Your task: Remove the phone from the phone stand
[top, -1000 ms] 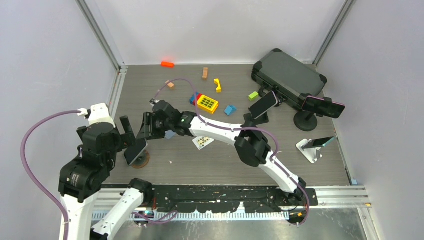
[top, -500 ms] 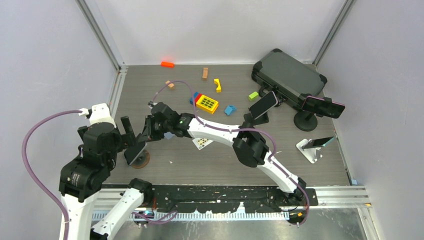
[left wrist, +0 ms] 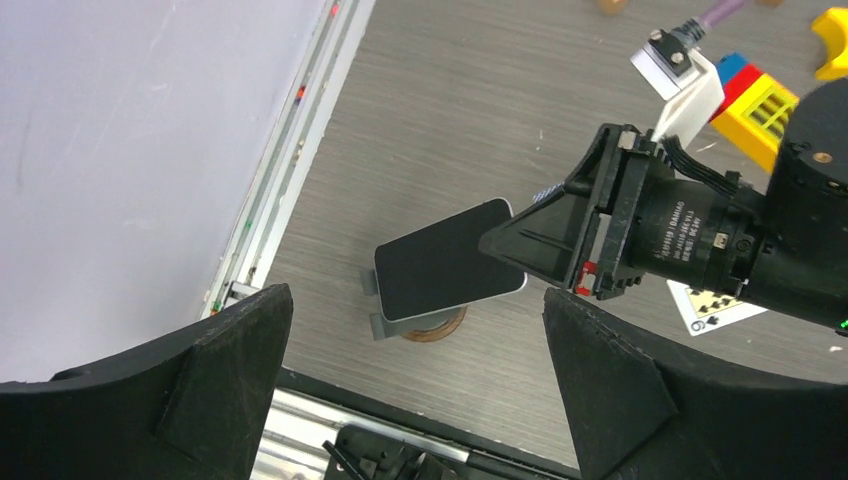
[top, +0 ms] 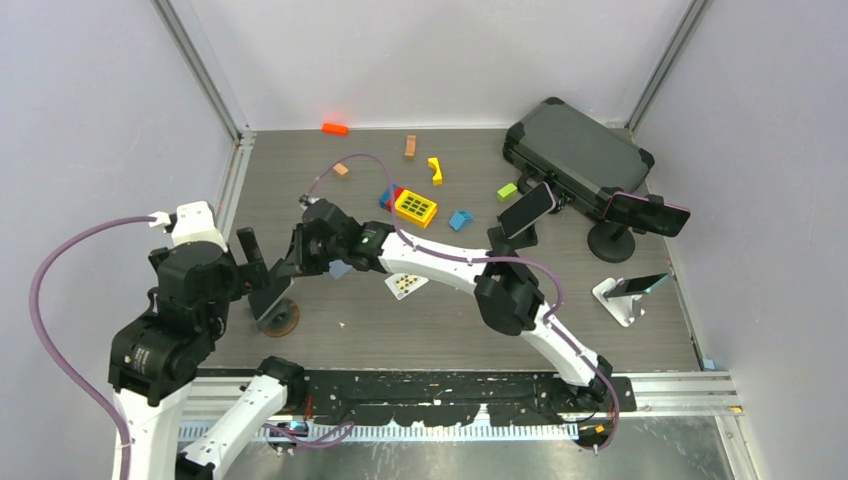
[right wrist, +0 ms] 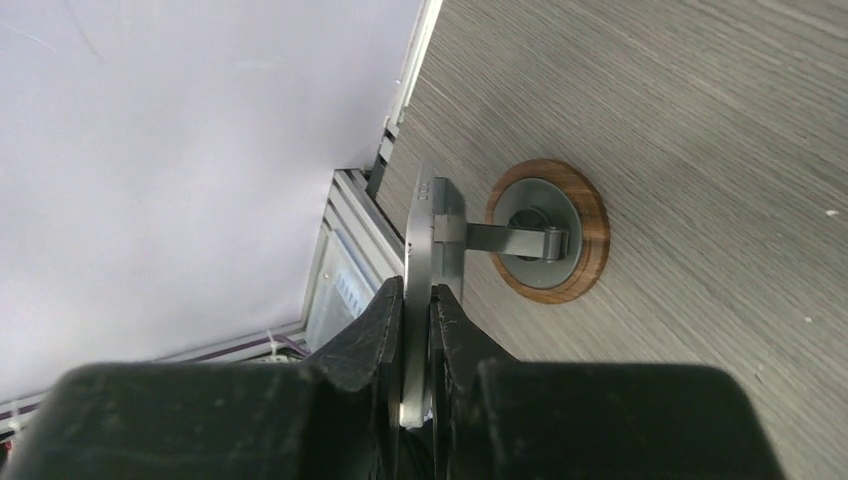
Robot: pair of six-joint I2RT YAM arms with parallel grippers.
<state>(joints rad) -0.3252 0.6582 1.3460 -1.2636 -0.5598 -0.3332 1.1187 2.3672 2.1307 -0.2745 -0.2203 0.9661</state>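
Observation:
The phone (left wrist: 440, 262), dark-screened with a silver edge, leans on the phone stand (left wrist: 436, 326), a grey arm on a round wooden base, near the table's front left. My right gripper (right wrist: 417, 290) is shut on the phone's edge (right wrist: 422, 225), one finger on each face; the stand's base (right wrist: 548, 228) lies just beyond. From above, the right gripper (top: 286, 268) reaches in from the right to the phone (top: 270, 300). My left gripper (left wrist: 415, 300) hangs above the phone, open wide and touching nothing.
Three other phones on stands (top: 527, 210) (top: 650, 213) (top: 640, 285) are at the right, by a black case (top: 575, 150). Toy blocks (top: 415, 207) and a playing card (top: 405, 286) lie mid-table. The left wall and metal rail (left wrist: 300, 150) run close to the stand.
My right gripper has closed from partly open onto the phone. The left arm has shifted slightly left, its gripper still open.

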